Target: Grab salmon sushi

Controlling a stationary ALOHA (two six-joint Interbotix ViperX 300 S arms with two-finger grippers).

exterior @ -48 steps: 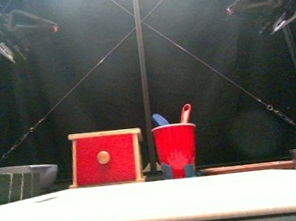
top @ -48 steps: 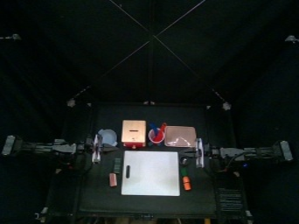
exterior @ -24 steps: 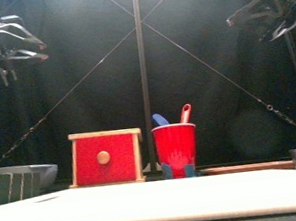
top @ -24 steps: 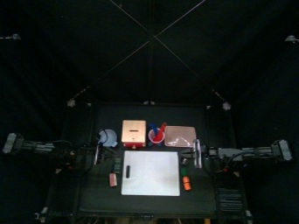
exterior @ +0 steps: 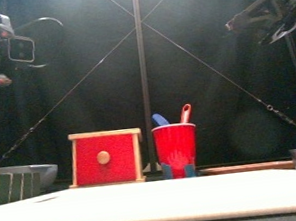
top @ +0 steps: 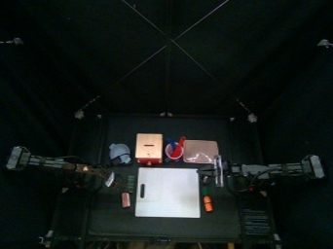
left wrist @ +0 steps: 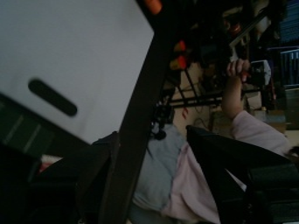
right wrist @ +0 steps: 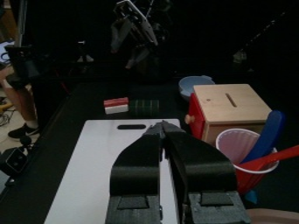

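Note:
The salmon sushi (top: 127, 199), a tiny dull pinkish-brown piece, lies on the black table just left of the white board (top: 169, 192). The right wrist view shows the sushi (right wrist: 115, 105) beyond the board's (right wrist: 111, 171) far end. My left gripper (top: 107, 179) hangs high at the left with its jaws open and empty, and the sushi lies a short way in front of it. In the front view this left gripper (exterior: 19, 42) is up near the top left. My right gripper (top: 220, 173) hovers right of the board, jaws shut on nothing (right wrist: 163, 131).
Behind the board stand a blue bowl (top: 120, 152), a red box (top: 154, 148), a red cup (top: 178, 148) and a pink tray (top: 202, 151). An orange-red piece (top: 208, 204) lies right of the board. A person's pink sleeve (left wrist: 222, 105) shows past the curtains.
The left gripper's jaws have gone from shut to wide open, and that arm has swung down and toward the front. The right arm has hardly moved.

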